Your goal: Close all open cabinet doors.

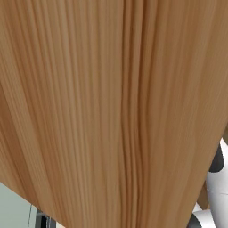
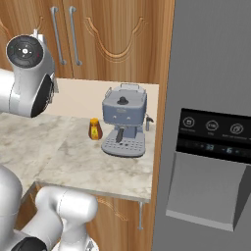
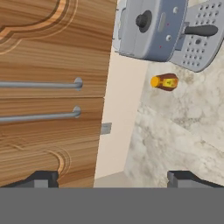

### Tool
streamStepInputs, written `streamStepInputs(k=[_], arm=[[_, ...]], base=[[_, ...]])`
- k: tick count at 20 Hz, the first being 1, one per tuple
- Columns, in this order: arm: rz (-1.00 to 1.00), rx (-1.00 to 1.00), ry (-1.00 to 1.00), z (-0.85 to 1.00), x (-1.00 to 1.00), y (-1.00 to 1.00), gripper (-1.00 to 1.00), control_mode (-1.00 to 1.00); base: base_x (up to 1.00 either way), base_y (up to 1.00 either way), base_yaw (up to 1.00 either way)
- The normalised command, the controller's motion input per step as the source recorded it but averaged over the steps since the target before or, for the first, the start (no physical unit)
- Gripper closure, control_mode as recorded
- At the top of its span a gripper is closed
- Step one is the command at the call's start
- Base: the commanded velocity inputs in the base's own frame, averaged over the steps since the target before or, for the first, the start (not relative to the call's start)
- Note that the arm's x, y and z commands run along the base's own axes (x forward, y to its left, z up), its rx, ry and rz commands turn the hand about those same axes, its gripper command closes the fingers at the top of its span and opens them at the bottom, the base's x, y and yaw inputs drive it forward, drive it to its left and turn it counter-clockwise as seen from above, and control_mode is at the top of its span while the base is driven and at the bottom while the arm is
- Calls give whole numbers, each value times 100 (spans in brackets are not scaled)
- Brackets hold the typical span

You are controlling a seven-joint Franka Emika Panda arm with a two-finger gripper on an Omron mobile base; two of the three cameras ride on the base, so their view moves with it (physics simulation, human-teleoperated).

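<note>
- A blue-grey espresso machine stands on the marble table, near its back right corner, a dark knob on its top and a perforated drip tray at its foot.
- A small amber bottle with a yellow label stands just beside the machine, on its left in the right base view.
- A cream backsplash wall runs behind both.
- A grey refrigerator rises at the table's right edge, with a black control panel over a recessed dispenser bay.
- A small grey wall outlet sits on the backsplash in the hand view.
</note>
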Motion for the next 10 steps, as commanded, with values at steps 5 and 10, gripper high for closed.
streamStepInputs(k=[5, 10], arm=[[0, 0, 0, 0, 0, 0, -100, -100], [0, 0, 0, 0, 0, 0, -100, 100]], base=[[0, 0, 0], [0, 0, 0]])
